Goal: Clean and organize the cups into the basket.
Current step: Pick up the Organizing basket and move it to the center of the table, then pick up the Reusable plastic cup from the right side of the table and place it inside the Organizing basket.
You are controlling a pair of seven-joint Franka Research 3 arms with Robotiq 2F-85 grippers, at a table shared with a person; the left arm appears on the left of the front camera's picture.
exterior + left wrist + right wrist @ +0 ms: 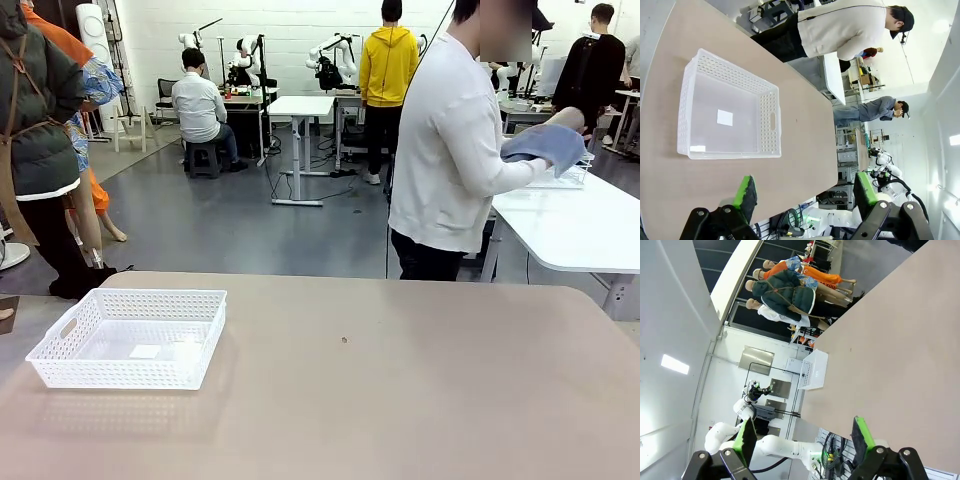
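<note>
The white lattice basket (120,375) sits empty at the left of the tan table (420,400), with only a white label on its floor. In the left wrist view my left gripper (805,182) hangs open above the table, a little short of the basket (769,120). Nothing lies between its green pads (746,192). My right gripper (804,425) is open too, high over bare tabletop, with the basket (812,370) far off. Beyond the far edge, a person (450,150) rubs a blue cloth (545,145) on a tan thing (570,117); I cannot tell whether it is a cup.
A small dark speck (344,340) marks the middle of the table. A white side table (570,225) stands at the back right with a clear container (565,180) on it. The person is turned towards it, close to my table's far edge.
</note>
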